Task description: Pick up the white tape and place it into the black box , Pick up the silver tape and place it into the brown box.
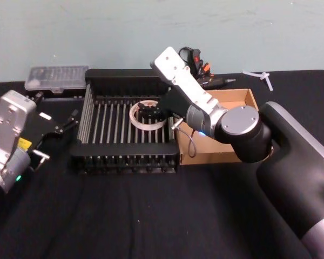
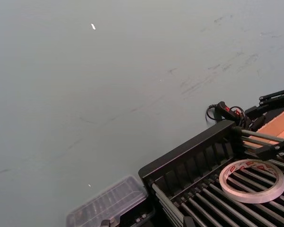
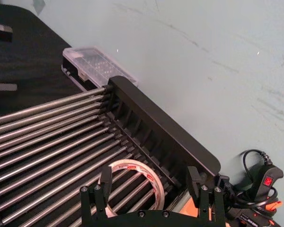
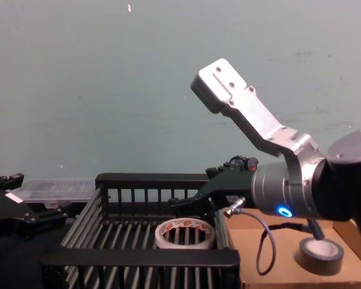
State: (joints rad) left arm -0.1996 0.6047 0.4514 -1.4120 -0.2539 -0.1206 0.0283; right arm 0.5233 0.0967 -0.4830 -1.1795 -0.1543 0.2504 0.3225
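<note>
The white tape point(image 1: 137, 120) point(image 2: 251, 196) point(image 3: 132, 165) point(image 4: 162, 238) lies flat on the barred floor of the black box point(image 1: 124, 156) point(image 4: 138, 259), toward its back right. My right gripper point(image 1: 151, 112) point(image 3: 149, 174) point(image 4: 192, 201) hangs open just above the roll, one finger on each side, not touching it. In the chest view the silver tape point(image 4: 320, 254) stands on the floor of the brown box point(image 1: 232, 97) point(image 4: 277, 277), which adjoins the black box on the right. My left gripper point(image 1: 65, 125) hangs open above the table left of the black box.
A clear plastic case point(image 1: 56, 78) point(image 3: 97, 64) lies behind the black box's left corner. A black and orange glue gun point(image 1: 197, 62) with its cord sits behind the brown box. A small white piece point(image 1: 259, 75) lies at the back right. The table is covered in black cloth.
</note>
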